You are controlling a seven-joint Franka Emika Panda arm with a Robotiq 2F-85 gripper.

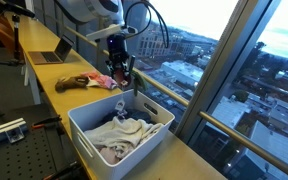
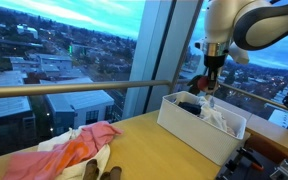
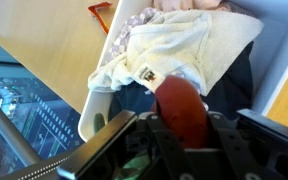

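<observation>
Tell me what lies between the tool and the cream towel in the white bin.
A rounded red object, held in the tool, hangs above the cream towel; the wrist view shows it.

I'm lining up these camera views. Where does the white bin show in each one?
In an exterior view: white bin, lower centre.
In an exterior view: right of centre, under the arm.
Wrist view: upper middle, its rim running down the left, beyond the reddish object in the gripper.
Shared landmark: the cream towel inside it.

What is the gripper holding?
A rounded reddish object, pinched in the gripper; the cream towel lies in the bin, the pink garment on the counter.
</observation>
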